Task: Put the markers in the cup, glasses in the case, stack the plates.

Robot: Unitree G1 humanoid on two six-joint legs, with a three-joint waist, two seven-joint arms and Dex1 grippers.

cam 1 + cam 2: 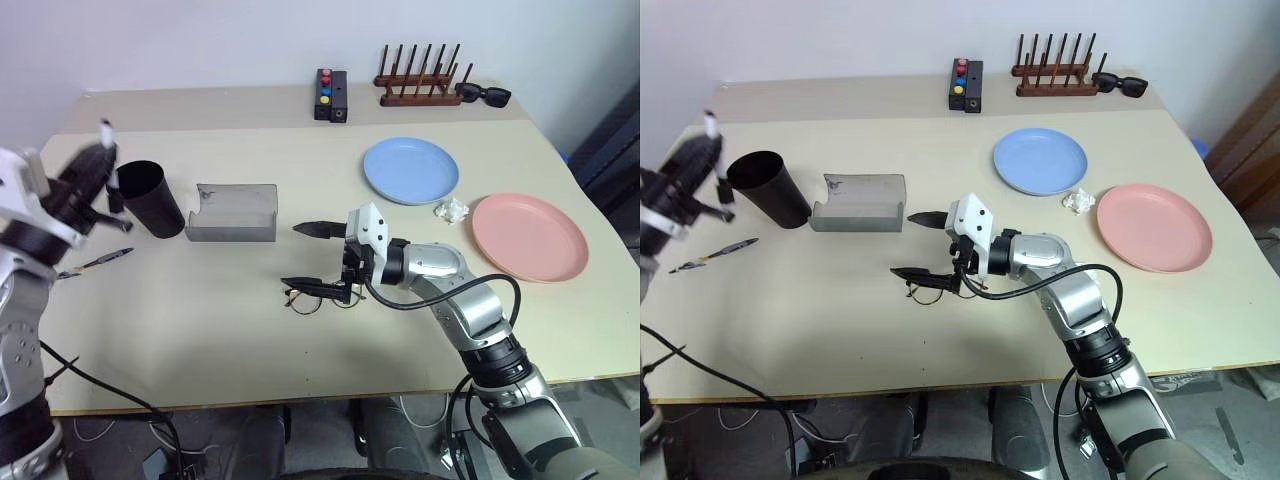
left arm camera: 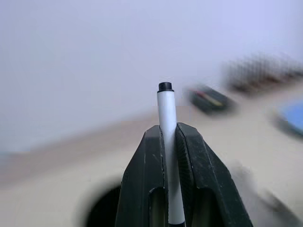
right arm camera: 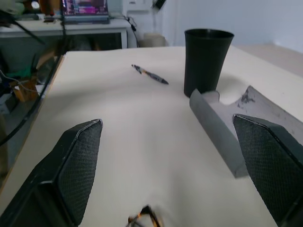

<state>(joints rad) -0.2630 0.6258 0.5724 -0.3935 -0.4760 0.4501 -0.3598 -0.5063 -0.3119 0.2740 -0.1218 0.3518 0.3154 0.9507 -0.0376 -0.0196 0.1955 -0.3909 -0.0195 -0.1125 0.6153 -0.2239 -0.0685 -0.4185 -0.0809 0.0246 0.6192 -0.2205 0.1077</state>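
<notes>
Holding one marker (image 2: 166,142) pinched between its fingers, the left claw (image 1: 95,165) is raised beside the cup (image 1: 150,198). Nothing finished: second marker (image 1: 103,260) on the desk (image 1: 200,340), plates (image 1: 410,170) apart, case (image 1: 233,212) empty. Right claw (image 1: 315,257), spread wide and level, hovers above the glasses (image 1: 315,297).

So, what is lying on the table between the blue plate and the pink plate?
A small crumpled white scrap lies between the blue plate and the pink plate, seen in both eye views.
</notes>
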